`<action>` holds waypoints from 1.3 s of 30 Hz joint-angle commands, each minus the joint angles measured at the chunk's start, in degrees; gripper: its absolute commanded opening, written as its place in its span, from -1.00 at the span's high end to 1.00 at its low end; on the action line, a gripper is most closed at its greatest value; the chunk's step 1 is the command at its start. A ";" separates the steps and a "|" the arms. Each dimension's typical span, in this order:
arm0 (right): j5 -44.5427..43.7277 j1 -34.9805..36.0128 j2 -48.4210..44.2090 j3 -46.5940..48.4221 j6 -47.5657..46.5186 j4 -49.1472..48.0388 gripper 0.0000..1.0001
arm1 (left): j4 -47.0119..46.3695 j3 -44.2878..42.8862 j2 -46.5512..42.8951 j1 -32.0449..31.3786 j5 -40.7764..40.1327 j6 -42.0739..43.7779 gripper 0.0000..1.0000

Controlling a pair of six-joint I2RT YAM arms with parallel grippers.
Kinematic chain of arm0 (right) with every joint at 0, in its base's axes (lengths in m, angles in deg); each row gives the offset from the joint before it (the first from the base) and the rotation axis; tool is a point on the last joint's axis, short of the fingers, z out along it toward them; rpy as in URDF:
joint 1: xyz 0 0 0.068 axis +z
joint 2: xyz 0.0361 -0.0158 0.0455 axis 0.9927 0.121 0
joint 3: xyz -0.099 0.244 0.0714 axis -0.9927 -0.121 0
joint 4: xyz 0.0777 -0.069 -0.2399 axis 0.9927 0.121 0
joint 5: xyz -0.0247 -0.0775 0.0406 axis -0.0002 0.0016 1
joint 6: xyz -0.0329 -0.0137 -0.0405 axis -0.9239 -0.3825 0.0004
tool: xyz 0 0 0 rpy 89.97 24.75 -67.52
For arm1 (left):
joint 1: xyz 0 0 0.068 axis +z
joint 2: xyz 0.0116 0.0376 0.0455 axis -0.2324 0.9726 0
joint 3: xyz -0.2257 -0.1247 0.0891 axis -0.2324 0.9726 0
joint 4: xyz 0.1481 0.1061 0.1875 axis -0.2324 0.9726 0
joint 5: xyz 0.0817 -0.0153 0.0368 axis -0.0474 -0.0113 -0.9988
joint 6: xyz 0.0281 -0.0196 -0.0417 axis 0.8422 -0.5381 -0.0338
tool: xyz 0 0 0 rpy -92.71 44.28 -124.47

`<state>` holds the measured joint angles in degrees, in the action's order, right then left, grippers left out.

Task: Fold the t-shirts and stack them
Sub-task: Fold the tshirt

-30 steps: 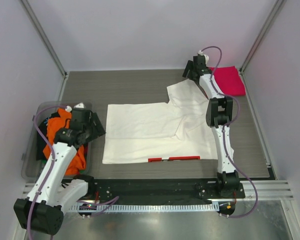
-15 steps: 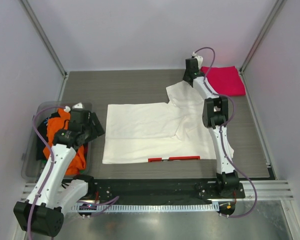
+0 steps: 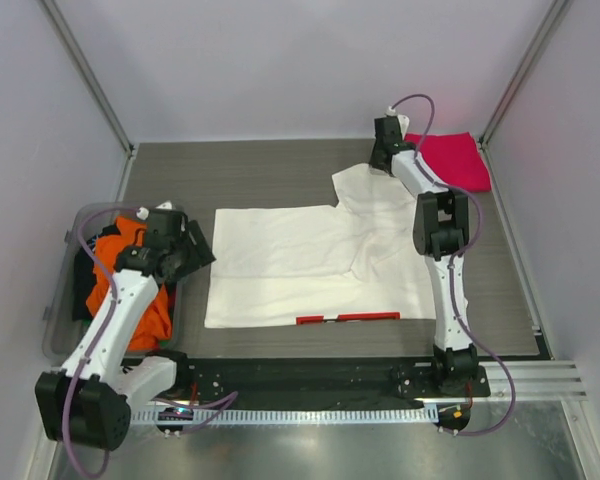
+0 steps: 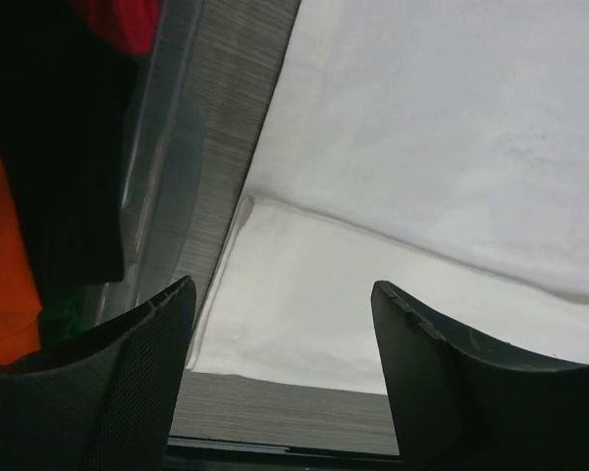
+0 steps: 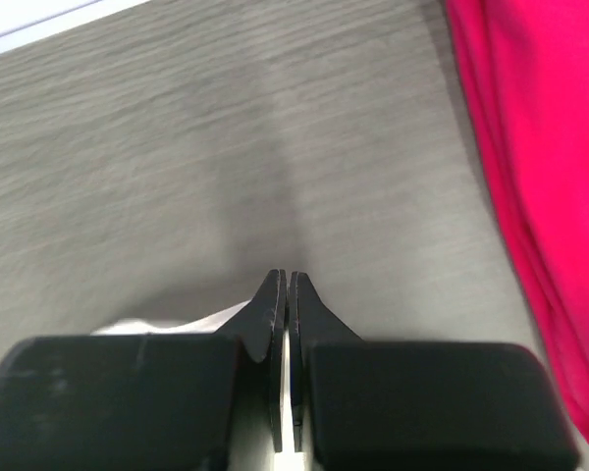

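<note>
right gripper: fingers pressed together, tips down at the table. a thin sliver of white shows between them, so i judge it clamped on the far edge of the white t-shirt, by the sleeve at the far right. the grip looks shallow, only a little cloth taken.

just right of it: pink-red t-shirt, a flat folded rectangle in the far right corner, close to the white one, not held.

left gripper: fingers well apart, nothing between them. it hangs by the middle of the left edge of the white t-shirt, beside the wall of the clear bin. cannot tell if the tips touch the cloth.

white t-shirt: spread across the middle of the table, front down by the look of it, red panel showing only as a strip at the near hem. a seam-like edge crosses the left wrist view; fold or hem, cannot tell.

bin at left: orange t-shirt and a dark t-shirt bunched inside.

progress, my reading: one shirt folded and set down as the start of a stack. white one in hand, barely begun. two or more wait in the bin. early in the task.
</note>
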<state>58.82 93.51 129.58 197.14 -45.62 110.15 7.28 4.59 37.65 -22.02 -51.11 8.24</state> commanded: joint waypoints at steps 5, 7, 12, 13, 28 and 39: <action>2.37 2.02 -21.77 -13.84 -0.39 -0.65 0.98 | -7.24 -15.02 22.42 0.23 4.42 -1.82 -0.39; 2.98 2.55 -25.46 -19.64 0.39 -1.09 0.97 | -7.51 -21.76 30.56 0.14 3.20 -2.18 -0.38; 4.56 3.07 -37.06 -33.51 2.59 -3.28 0.97 | -3.92 -37.07 47.46 0.23 -1.99 -0.69 -0.35; 4.65 3.16 -38.64 -35.29 3.21 -3.64 0.98 | -1.47 -42.15 50.62 0.40 -2.52 -0.68 -0.34; 7.99 4.04 -54.04 -52.62 4.62 -5.31 0.98 | 4.09 -58.90 74.03 1.02 -7.44 -4.55 -0.26; 7.12 4.04 -57.91 -55.70 4.71 -5.49 0.98 | 1.80 -55.47 73.59 0.93 -5.78 -5.78 0.81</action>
<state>66.49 97.20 73.89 141.74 -41.22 106.59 9.69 -52.28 110.61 -21.23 -57.99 3.17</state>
